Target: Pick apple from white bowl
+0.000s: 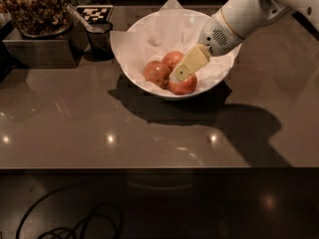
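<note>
The white bowl (149,31), lined with crinkled white paper, stands on the brown counter at the back centre. Three reddish apples lie in it: one on the left (156,72), one behind (173,59) and one at the front (185,86). My gripper (178,74), cream-coloured on a white arm coming from the upper right, reaches down into the bowl. Its tip lies over the front apple, between it and the other two. The arm hides part of the bowl's right rim.
A small dark cup (100,39) stands just left of the bowl. A glass container of brown snacks (34,6) sits on a metal box (37,51) at the back left. A black-and-white marker (93,13) is behind the cup. Cables (75,223) lie on the floor below the counter's front edge.
</note>
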Controlling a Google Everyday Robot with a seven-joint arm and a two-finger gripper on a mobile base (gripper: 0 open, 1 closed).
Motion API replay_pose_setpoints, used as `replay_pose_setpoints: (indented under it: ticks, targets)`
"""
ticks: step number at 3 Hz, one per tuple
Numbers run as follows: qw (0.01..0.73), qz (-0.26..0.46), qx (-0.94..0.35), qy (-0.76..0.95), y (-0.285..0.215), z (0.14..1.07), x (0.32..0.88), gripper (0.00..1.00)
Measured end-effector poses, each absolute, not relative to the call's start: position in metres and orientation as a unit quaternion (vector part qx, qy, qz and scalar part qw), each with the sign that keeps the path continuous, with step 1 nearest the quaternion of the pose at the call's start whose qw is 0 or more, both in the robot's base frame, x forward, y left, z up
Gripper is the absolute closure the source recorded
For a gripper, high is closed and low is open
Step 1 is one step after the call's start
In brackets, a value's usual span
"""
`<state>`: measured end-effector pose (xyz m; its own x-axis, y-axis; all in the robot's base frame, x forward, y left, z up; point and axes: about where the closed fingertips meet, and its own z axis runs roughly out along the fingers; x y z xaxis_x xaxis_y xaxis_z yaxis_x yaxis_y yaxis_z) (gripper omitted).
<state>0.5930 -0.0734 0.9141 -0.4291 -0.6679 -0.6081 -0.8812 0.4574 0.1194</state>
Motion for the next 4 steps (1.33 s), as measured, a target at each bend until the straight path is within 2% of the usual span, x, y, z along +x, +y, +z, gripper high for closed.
replay_pose_setpoints:
  ticks: [2,4]
  targets:
    - [0.276,0.165,-0.491,0.809,-0.08,0.907,0.601,0.18]
    - [0.281,0.147,-0.498,0.807,-0.081,0.894,0.605,0.2]
